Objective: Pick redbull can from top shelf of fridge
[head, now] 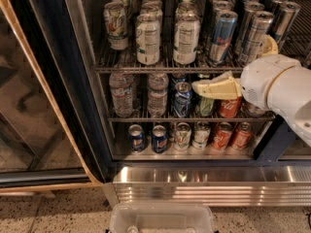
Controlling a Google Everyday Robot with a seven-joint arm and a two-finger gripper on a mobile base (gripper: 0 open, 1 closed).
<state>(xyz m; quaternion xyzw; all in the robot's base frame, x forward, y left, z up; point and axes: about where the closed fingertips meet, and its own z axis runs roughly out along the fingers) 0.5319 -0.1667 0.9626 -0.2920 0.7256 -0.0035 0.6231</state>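
Observation:
The redbull can (221, 37), slim with blue and silver panels, stands upright near the front of the top shelf (146, 68), a wire rack in the fridge (58, 81). Greyer slim cans (255, 35) stand right of it and behind it. My gripper (211, 88), cream-coloured on a white arm, reaches in from the right. It points left in front of the middle shelf, below the redbull can and slightly to its right, not touching it.
Wide white-labelled cans (148, 38) fill the left of the top shelf. Water bottles (121, 93) and cans stand on the middle rack, cola cans (221, 135) on the bottom one. The glass door (29, 106) stands open at left. A clear plastic bin (160, 220) lies below the ribbed steel base (194, 186).

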